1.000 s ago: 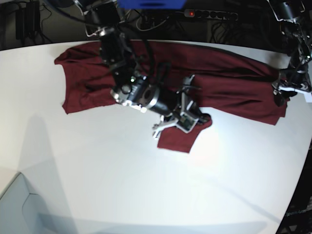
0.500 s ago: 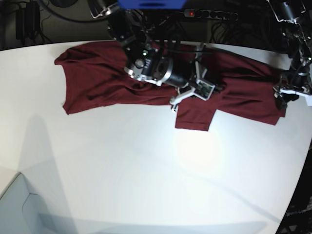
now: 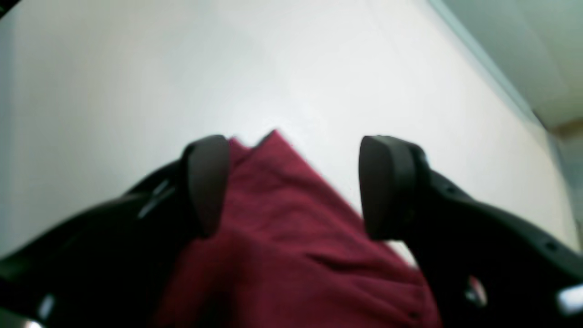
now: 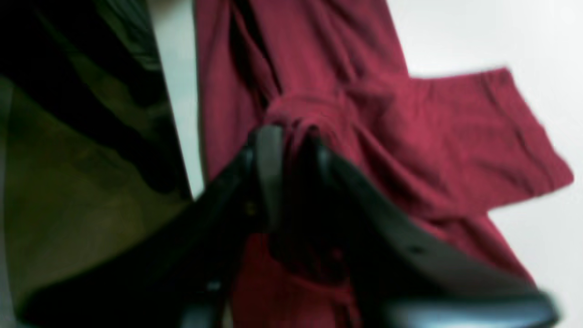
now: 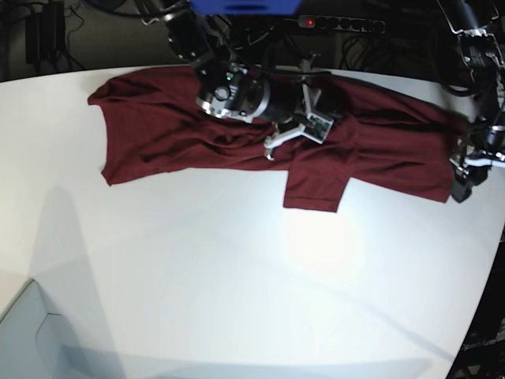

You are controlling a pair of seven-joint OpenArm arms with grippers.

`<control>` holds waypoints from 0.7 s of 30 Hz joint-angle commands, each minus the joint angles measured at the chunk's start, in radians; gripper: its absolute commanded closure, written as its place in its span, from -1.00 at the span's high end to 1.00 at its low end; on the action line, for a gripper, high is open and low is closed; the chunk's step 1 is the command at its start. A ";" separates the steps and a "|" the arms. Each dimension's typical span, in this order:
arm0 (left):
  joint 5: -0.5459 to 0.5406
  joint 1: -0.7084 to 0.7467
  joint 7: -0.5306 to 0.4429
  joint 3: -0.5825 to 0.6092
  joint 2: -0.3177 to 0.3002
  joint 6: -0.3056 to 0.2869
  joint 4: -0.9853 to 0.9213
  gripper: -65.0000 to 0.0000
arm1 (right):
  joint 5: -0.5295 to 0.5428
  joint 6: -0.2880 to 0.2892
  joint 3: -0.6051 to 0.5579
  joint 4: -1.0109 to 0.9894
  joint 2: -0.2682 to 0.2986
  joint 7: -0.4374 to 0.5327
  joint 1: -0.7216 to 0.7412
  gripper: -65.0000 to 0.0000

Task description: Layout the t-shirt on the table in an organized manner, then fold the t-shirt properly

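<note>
Base view: t-shirt (image 5: 181,130) along table (image 5: 237,300) far edge

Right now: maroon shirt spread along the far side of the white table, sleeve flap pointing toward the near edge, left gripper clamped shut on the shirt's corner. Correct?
Not quite. The left gripper is open: the left wrist view shows its jaws standing wide apart over the corner of the shirt, not clamped on it. The rest holds: the shirt lies along the far side of the table, with the sleeve flap pointing toward the near edge.

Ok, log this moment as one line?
stage: spreading | t-shirt: crumpled along far edge of table | right gripper: jaws nearly together on bunched cloth | left gripper: jaws apart over shirt corner
</note>
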 commanded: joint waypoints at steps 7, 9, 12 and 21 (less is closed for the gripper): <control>-0.014 -0.088 0.035 0.111 0.053 -0.010 0.176 0.79 | 0.017 0.000 0.006 0.145 0.046 0.032 -0.043 0.03; 0.041 -0.119 0.029 0.182 0.056 -0.010 0.174 0.85 | 0.017 0.000 0.019 0.182 0.055 0.032 -0.050 0.03; 0.153 -0.185 0.029 0.320 0.072 -0.002 0.152 0.88 | 0.017 0.000 0.062 0.225 0.074 0.032 -0.075 0.03; 0.500 -0.263 0.031 0.536 0.179 -0.007 0.042 0.89 | 0.019 0.000 0.167 0.282 0.103 0.032 -0.101 0.02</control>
